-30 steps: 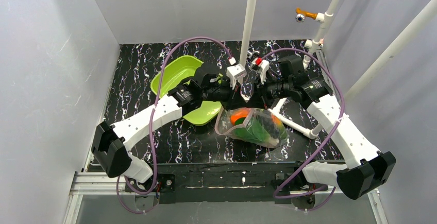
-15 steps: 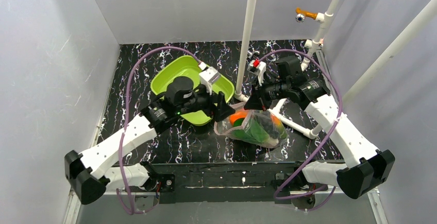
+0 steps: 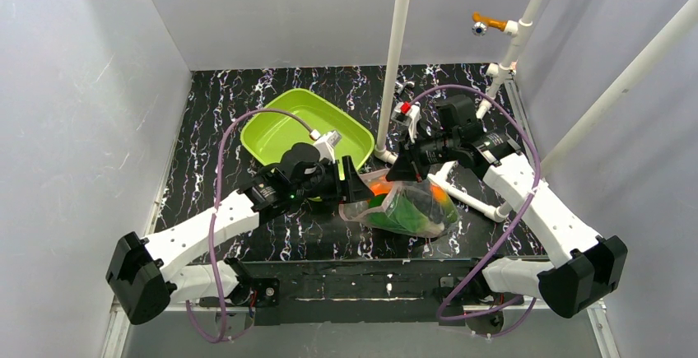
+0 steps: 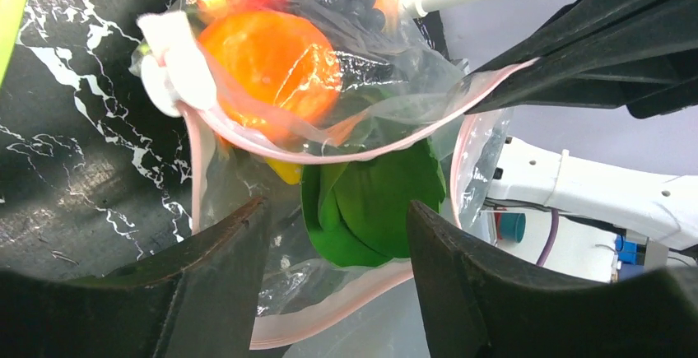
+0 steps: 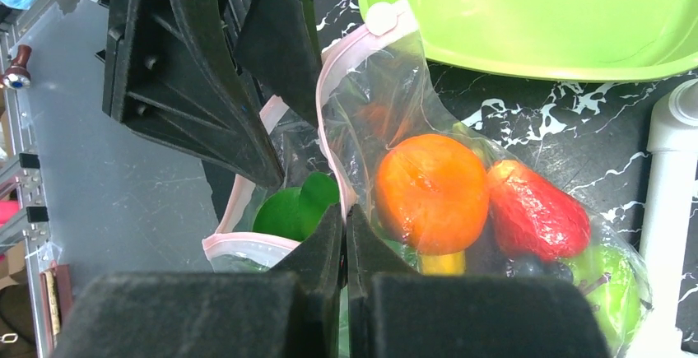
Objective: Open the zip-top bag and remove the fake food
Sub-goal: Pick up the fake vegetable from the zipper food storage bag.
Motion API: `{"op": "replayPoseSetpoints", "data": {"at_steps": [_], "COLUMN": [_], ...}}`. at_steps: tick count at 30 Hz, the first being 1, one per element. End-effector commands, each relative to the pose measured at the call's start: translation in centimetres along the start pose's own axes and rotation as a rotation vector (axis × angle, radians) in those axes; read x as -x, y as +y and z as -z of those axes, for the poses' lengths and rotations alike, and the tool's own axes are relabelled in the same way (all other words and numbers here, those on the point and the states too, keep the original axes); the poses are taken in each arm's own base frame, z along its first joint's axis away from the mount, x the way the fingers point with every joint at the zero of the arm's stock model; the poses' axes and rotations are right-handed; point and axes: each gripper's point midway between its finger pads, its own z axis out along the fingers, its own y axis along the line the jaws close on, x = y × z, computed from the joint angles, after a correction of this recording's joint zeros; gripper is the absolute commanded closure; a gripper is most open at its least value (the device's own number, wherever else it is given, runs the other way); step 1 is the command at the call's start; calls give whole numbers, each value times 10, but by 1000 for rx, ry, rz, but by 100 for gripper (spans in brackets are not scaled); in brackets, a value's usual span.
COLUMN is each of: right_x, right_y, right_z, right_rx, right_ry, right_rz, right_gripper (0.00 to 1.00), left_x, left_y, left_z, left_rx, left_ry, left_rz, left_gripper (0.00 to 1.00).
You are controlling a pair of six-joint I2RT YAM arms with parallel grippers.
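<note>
The right jaws pinch the rim of the zip-top bag, propping its mouth open so the left jaws, spread wide, can close on the fake food between them.

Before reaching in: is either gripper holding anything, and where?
Right gripper pinches the zip-top bag by its pink zip strip. Left gripper is open at the mouth, holding nothing.

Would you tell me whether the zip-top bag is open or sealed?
Open: the zip-top bag has its two pink zip strips apart, the right hand pinching one, the fake food inside.
</note>
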Motion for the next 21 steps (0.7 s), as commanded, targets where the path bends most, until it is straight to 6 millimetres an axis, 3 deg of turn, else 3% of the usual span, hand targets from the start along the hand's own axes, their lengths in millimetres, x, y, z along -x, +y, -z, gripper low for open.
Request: {"op": "replayPoseSetpoints", "data": {"at_steps": [1, 6, 15, 16, 19, 21], "right_x": [10, 9, 7, 7, 7, 6], "right_y": [5, 7, 6, 6, 6, 5], "right_z": [3, 3, 3, 3, 3, 4], "right_rx": [11, 22, 19, 18, 14, 9], "right_ry": [-46, -46, -45, -45, -44, -42], "right_rz": [56, 57, 62, 62, 67, 76], "right_gripper": [99, 99, 99, 99, 99, 99], "left_x": [2, -7, -22, -23, -23, -22], "left_y": [-10, -3, -13, -14, -17, -17], "left_z": [2, -15, -31, -31, -29, -26], "left_rx": [-9, 4, -28, -35, -54, -55], "left_ry": [-16, 38, 120, 123, 122, 112], "left_rz": [28, -1, -53, -56, -68, -79], "left_gripper": [42, 47, 59, 63, 88, 98]}}
